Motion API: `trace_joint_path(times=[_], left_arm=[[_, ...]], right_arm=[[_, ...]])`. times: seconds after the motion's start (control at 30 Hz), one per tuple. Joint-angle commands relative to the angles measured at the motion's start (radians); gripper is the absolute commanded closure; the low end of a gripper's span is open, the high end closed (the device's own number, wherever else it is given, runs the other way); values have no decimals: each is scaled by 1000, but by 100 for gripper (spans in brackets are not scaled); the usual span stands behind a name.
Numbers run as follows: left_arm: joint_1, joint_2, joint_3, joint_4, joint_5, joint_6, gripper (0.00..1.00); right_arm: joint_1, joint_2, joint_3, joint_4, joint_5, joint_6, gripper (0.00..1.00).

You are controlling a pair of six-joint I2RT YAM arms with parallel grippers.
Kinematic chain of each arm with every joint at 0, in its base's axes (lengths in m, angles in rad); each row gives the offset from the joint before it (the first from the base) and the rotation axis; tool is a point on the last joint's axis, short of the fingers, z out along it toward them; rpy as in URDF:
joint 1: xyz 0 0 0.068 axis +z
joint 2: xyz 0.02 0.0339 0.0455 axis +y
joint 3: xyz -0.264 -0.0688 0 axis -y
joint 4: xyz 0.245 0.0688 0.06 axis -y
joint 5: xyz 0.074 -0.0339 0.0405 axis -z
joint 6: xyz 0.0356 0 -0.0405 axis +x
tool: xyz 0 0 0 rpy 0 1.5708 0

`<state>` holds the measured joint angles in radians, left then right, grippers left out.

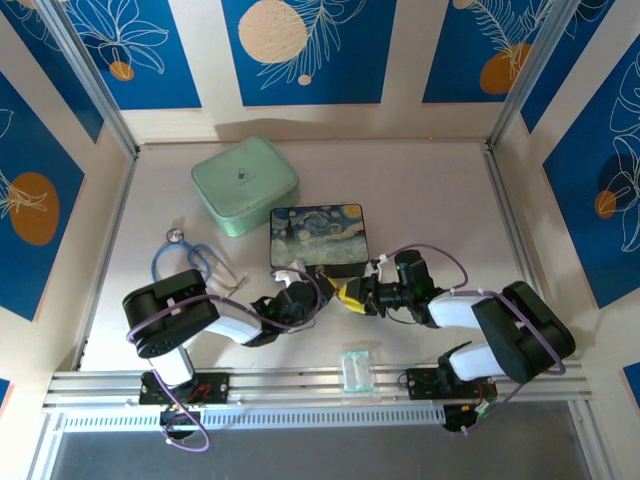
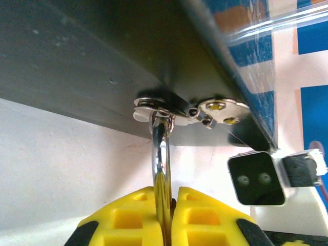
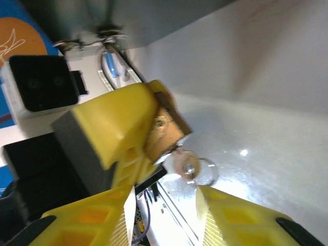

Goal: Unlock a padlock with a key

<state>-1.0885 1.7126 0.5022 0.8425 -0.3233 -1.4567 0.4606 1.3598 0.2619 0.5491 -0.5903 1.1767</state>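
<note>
The brass padlock (image 3: 166,130) hangs by its thin silver shackle (image 2: 160,154) from the small clasp (image 2: 164,110) on the front of the painted box (image 1: 320,237). My left gripper (image 2: 165,197) is shut on the padlock from below, and its yellow finger (image 3: 113,128) covers the lock's left side in the right wrist view. The small key (image 3: 184,164) sticks out of the padlock's bottom with a wire ring (image 3: 206,172) on it. My right gripper (image 3: 166,205) is open just below the key, without touching it. Both grippers meet in front of the box (image 1: 345,293).
A mint-green case (image 1: 245,185) sits behind the box. A stethoscope (image 1: 190,258) lies to the left, and a clear plastic packet (image 1: 356,368) lies by the metal rail (image 1: 320,385) at the near edge. Side walls close in the table.
</note>
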Motion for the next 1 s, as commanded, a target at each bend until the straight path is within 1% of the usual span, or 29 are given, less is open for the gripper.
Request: trace_joint_path(times=[0.0, 0.07, 0.1, 0.17, 0.2, 0.23, 0.27, 0.33, 0.43, 0.47, 0.53, 0.6, 0.77, 0.97], left_arm=[[1, -1, -7, 11, -15, 0, 100], [0, 6, -11, 20, -13, -9, 100], [1, 10, -11, 21, -8, -18, 100], [1, 17, -9, 17, 10, -41, 100], [1, 19, -6, 19, 21, -44, 100], [1, 19, -1, 13, 32, -44, 100], [1, 16, 4, -1, 43, -50, 100], [0, -1, 16, -36, 62, -51, 100], [-1, -25, 25, -87, 73, -60, 100], [-2, -30, 24, -96, 75, -67, 100], [-2, -37, 22, -103, 81, -76, 100], [-2, -38, 21, -99, 87, -82, 100], [-2, -41, 27, -110, 97, -88, 100], [-1, -61, 29, -119, 104, -87, 100]], right_arm=[[-8, -103, 24, -174, 18, -84, 63], [6, -197, 46, -364, 99, -173, 63], [22, -254, 65, -476, 159, -235, 63], [74, -362, 110, -681, 315, -355, 63], [110, -415, 132, -774, 414, -418, 63], [143, -463, 150, -837, 494, -470, 62], [163, -498, 158, -869, 537, -508, 56], [193, -549, 166, -906, 607, -561, 0], [199, -528, 207, -951, 623, -630, 0], [205, -507, 220, -953, 619, -658, 4], [227, -454, 253, -946, 601, -713, 22], [254, -402, 277, -920, 591, -750, 33], [355, -269, 338, -879, 686, -813, 47], [385, -142, 359, -835, 716, -871, 55]])
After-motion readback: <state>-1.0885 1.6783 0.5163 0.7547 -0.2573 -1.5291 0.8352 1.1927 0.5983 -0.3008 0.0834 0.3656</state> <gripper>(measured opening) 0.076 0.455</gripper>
